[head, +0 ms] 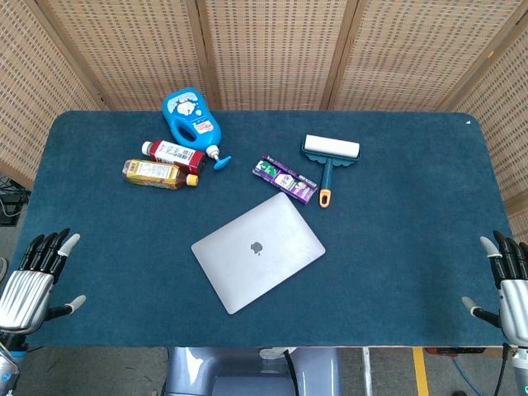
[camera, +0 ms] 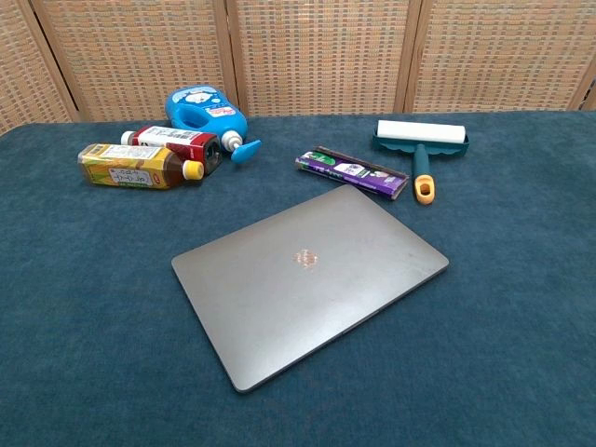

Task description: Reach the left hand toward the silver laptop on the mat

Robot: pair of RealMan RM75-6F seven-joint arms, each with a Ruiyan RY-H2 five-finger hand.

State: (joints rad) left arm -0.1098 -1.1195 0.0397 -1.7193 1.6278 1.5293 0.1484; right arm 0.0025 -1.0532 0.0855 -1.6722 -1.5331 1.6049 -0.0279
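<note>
Nearest the chest camera, the closed silver laptop is seen lying diagonally on the mat. It is found ahead and to the right of the left hand, whose fingers are spread, empty.

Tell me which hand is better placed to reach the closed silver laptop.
Left. The left hand waits open nearer the flat silver laptop; the right hand sits farther away.

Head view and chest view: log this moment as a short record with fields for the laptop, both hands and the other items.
laptop: silver laptop, lid closed, flat on the blue mat, mid-table
left hand: left hand at the mat's left edge, fingers apart, holding nothing, apart from the laptop
right hand: right hand at the right edge, empty
other items: blue jug, two bottles, purple packet, lint roller beyond the laptop
</note>
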